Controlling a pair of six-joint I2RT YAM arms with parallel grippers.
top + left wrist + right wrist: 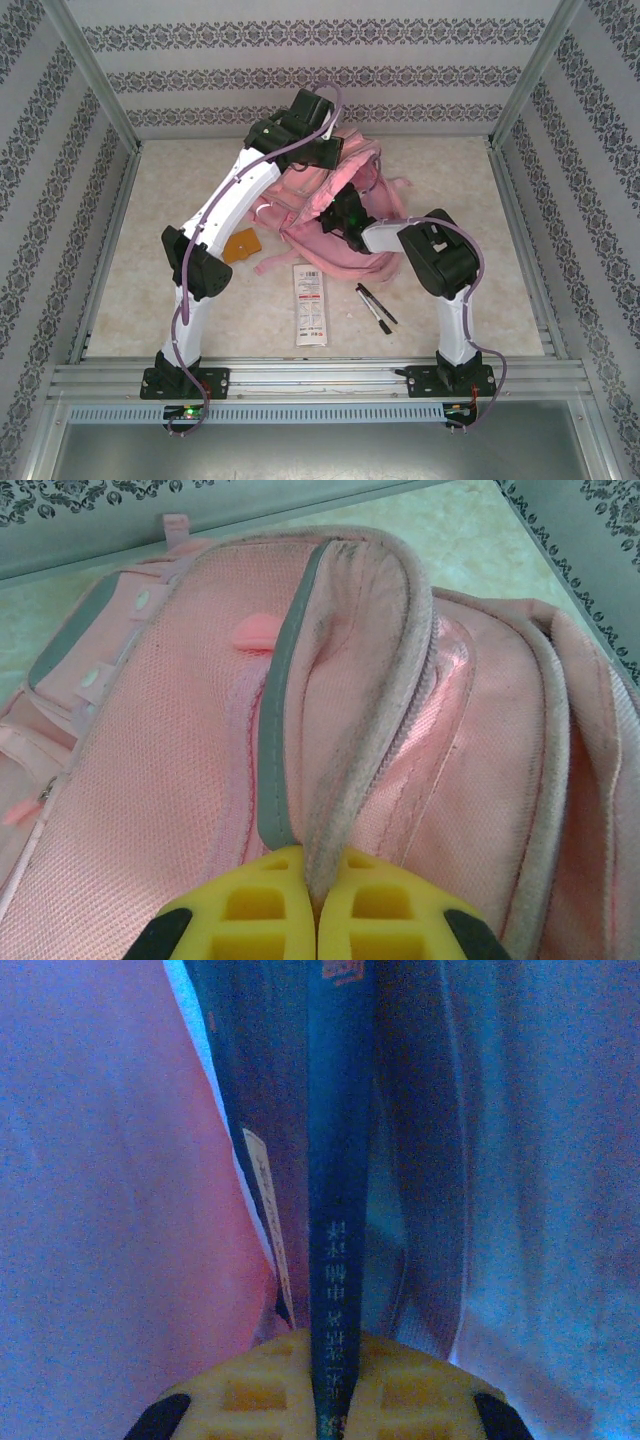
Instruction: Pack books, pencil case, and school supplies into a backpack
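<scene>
Pinched the left fingers (250, 910) shut on the grey-trimmed opening rim of the backpack (150, 780), toward 12 o'clock on the surface (500, 280). Clamped the right fingers (250, 1390) on the navy booklet (340, 1160), edge-on amid pink fabric. Had the pencil case (310, 305) at 6 o'clock, pens (372, 302) at 5.

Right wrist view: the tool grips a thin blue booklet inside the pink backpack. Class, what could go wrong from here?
1. The left tool pinches only the rim of the backpack; if that fabric slips, the opening may fall shut on the right tool.
2. The booklet is thin and gripped at one end, so it could buckle against the lining.
3. The white pack and pens lie near the backpack; tugging it might shift them.
</scene>
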